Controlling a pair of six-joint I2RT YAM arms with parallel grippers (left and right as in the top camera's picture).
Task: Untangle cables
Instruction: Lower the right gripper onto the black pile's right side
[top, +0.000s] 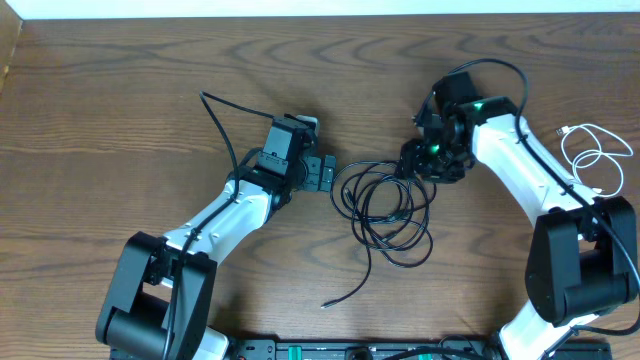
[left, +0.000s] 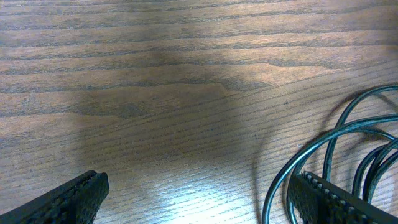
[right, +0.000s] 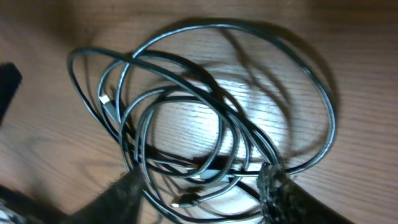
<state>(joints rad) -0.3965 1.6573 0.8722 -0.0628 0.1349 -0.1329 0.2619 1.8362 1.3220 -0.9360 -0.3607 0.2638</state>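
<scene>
Black cables (top: 390, 205) are lying in a loose tangle of overlapping loops near the middle of the desk (top: 150, 80), and every place below is being given from that tangle. The desk, dark wood with a strong grain, is spreading out on all sides of it. The left arm (top: 220, 220) is reaching in from the tangle's left and the right arm (top: 520, 165) is bending down over its upper right edge. A white cable (top: 600, 160) is resting in its own small coil well apart to the right of the tangle, beyond the right arm. The left gripper (top: 325, 172) is hovering just beside the tangle's left edge with its jaws standing wide open and gripping nothing; in its wrist view a black strand is showing between the fingers (left: 81, 196), just inside the right one, while the nearest loops are curving past the far finger. The right gripper (right: 202, 193) is sitting over the tangle's edge with its jaws apart, several strands running between its blurred fingers (right: 283, 193) without being clamped. One loose black end (top: 328, 303) is trailing out below the tangle. A small plug (right: 106, 98) is lying inside the loops, and a second plug (right: 183, 200) is lying between the right gripper's fingers.
</scene>
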